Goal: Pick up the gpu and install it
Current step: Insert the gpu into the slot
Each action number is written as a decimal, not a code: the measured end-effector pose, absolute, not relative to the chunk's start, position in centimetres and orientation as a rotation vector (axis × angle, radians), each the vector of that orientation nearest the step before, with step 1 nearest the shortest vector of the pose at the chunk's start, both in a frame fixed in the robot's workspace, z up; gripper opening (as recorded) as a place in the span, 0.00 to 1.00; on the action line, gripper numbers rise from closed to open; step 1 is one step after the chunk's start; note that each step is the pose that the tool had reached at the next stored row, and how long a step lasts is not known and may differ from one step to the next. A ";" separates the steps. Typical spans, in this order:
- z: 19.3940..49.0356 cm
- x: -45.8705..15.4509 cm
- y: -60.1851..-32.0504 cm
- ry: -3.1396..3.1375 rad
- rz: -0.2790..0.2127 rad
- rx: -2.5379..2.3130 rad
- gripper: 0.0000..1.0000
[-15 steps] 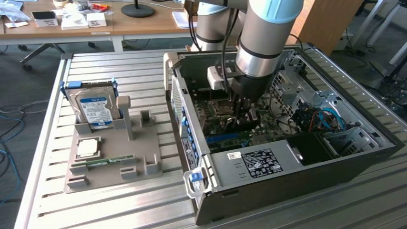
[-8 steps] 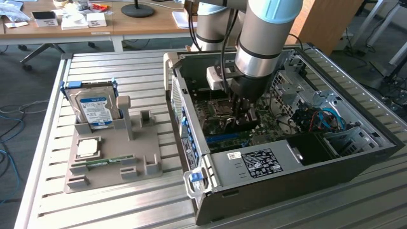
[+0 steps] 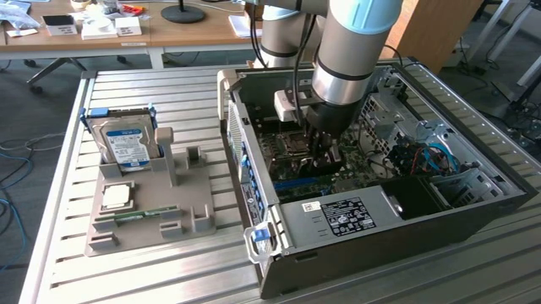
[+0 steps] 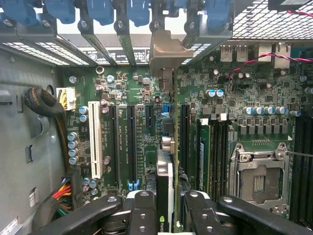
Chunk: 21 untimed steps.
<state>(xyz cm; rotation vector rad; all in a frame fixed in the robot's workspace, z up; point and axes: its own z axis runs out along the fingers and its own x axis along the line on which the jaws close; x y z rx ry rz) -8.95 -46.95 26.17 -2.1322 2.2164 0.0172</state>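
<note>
Gripper [image 4: 165, 208] clenched on gpu [image 4: 165, 169], inside case [image 3: 473, 231] above motherboard [image 4: 122, 83]. Card stands edge-on in the jaws, long axis parallel to black slot [image 4: 184, 132] just beside it, bracket end toward case rear.

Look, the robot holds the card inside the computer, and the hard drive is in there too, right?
No. The gripper holds the gpu inside the case, but the exterior view shows the hard drive standing in the grey holder outside.
</note>
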 end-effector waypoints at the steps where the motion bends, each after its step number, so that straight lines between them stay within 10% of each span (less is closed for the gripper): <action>1: 26.2 -9.0 -46.9 2.216 0.017 -2.132 0.27; 21: 25.9 -9.9 -46.9 2.217 0.017 -2.132 0.27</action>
